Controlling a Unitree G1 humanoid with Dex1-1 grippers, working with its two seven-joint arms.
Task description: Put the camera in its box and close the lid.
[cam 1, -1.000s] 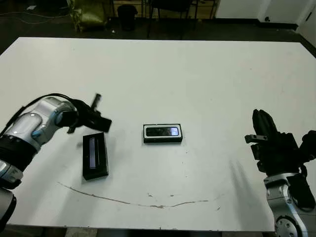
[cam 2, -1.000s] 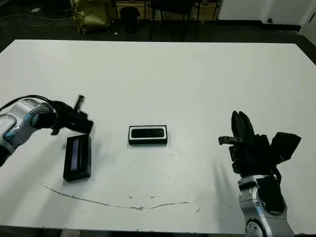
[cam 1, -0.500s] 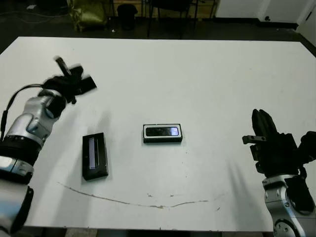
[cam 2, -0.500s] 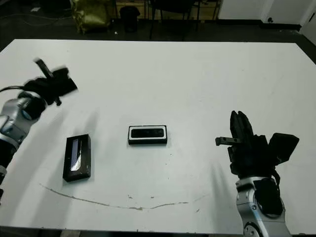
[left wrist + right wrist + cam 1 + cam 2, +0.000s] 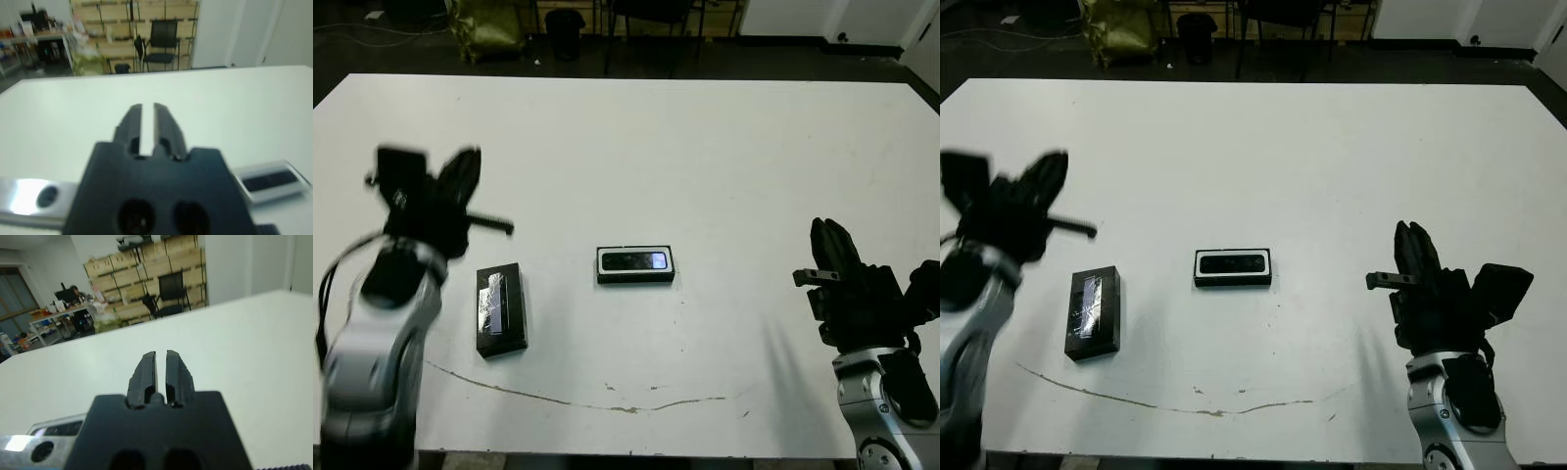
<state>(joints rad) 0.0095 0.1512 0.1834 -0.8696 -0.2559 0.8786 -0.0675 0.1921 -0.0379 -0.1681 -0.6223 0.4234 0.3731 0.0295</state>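
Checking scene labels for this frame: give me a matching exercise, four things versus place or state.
Things:
1. camera
2. lid
3. left hand
4. right hand

Places or states:
A. flat on the table, left of the box
B. raised at the table's right, holding nothing
C. lying in the box
D. raised above the table's left, holding nothing

Pairs: 1-C, 2-A, 3-D, 4-B

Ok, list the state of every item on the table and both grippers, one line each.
camera: lying inside the box.
box: open, no lid on it.
lid: flat on the table, apart from the box.
left gripper: jaws shut, empty.
right gripper: jaws shut, empty.
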